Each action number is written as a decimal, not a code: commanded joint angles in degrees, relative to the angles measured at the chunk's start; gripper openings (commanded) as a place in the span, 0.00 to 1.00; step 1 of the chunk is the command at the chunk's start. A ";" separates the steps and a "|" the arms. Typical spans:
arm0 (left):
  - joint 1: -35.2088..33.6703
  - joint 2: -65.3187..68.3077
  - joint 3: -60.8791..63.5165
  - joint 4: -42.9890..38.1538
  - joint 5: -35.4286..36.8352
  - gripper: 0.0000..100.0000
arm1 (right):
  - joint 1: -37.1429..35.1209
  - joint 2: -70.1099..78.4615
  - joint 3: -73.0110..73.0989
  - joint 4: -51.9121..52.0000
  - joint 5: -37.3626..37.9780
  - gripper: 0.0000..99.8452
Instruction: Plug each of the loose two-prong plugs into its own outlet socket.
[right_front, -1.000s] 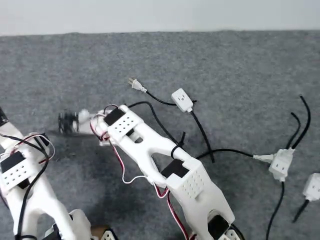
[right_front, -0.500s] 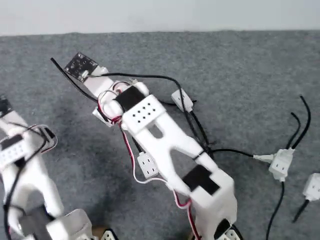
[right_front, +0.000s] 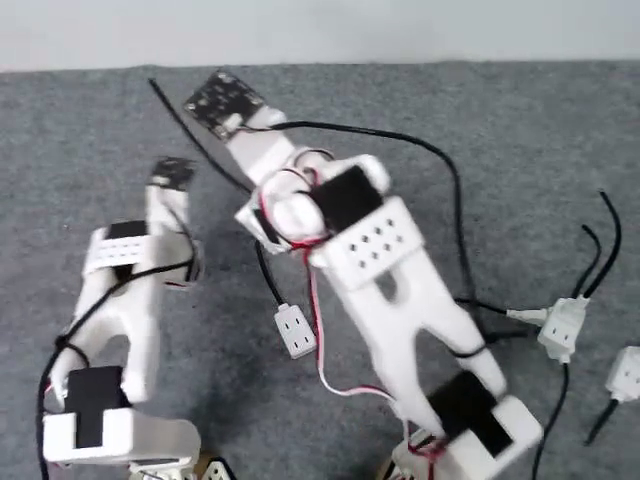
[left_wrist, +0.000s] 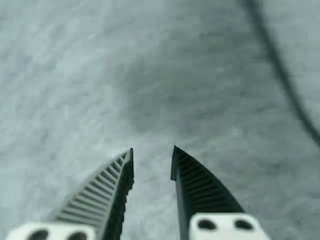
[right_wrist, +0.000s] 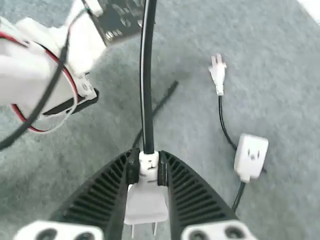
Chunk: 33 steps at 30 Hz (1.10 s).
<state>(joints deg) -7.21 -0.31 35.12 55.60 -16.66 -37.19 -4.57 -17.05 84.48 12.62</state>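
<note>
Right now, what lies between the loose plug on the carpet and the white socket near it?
Only a black cord from the loose plug, curving over carpet to the white socket, as the right wrist view shows.

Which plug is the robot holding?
The white two-prong plug pinched in the right gripper, its black cord leading away. The other plug lies loose on the grey carpet.

White arms (right_front: 390, 280), red and black wiring (right_front: 316, 330), ribbed black jaws.
</note>
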 joint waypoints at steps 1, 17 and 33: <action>6.51 -1.41 -1.71 -1.49 -5.36 0.10 | 1.89 -11.56 11.87 -6.73 -1.05 0.01; 11.52 -2.11 0.31 -1.85 -10.64 0.01 | 2.07 -31.87 48.97 -29.76 -8.00 0.01; 16.44 -27.96 25.45 -11.87 -16.00 0.01 | 1.89 -24.84 48.62 -33.54 -8.18 0.01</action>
<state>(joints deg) 7.74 -24.40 60.09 45.32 -31.43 -35.52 -29.27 32.44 52.22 4.97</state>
